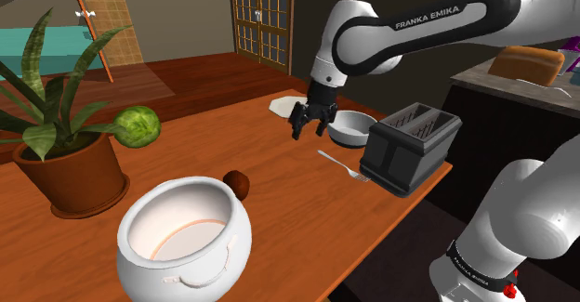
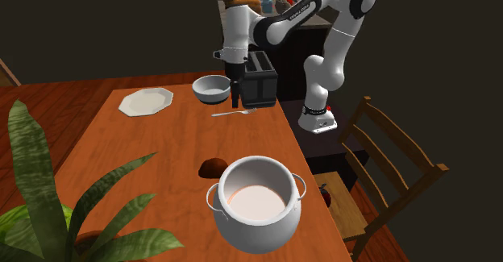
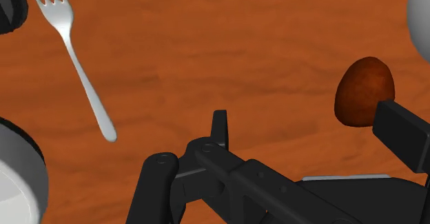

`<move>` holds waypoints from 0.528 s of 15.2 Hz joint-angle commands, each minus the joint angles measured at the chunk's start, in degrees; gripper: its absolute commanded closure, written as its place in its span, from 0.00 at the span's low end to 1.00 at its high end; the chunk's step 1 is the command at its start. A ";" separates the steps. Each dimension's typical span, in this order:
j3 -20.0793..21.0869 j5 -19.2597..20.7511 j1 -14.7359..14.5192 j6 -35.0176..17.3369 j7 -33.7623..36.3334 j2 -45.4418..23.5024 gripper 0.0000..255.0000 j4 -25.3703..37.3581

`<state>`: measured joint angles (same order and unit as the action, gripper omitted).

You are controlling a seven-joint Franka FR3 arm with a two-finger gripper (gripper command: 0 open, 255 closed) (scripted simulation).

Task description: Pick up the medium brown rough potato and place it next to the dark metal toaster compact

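The brown potato (image 1: 237, 183) lies on the bench (image 1: 307, 212) well apart from the toaster (image 1: 409, 147); a fork (image 1: 344, 167) and a bowl (image 1: 351, 126) sit just beside the toaster, where the end effector (image 1: 309, 128) hovers, jaws spread, holding nothing.

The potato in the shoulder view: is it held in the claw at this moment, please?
No, the potato lies on the table beside the white pot, apart from the claw.

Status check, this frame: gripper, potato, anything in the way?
Gripper open, empty, up beside bowl. Potato on table by white pot. Fork lies in front of toaster.
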<state>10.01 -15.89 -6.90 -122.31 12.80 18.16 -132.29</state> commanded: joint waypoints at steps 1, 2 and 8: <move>0.76 -0.47 -0.40 -2.35 0.39 -4.16 0.00 1.97; 1.24 -0.66 -0.67 -3.50 0.73 -6.15 0.00 2.90; 3.66 -0.76 -2.38 -9.33 3.08 -18.41 0.00 9.96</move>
<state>13.32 -16.74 -9.01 -130.77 15.45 1.99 -123.83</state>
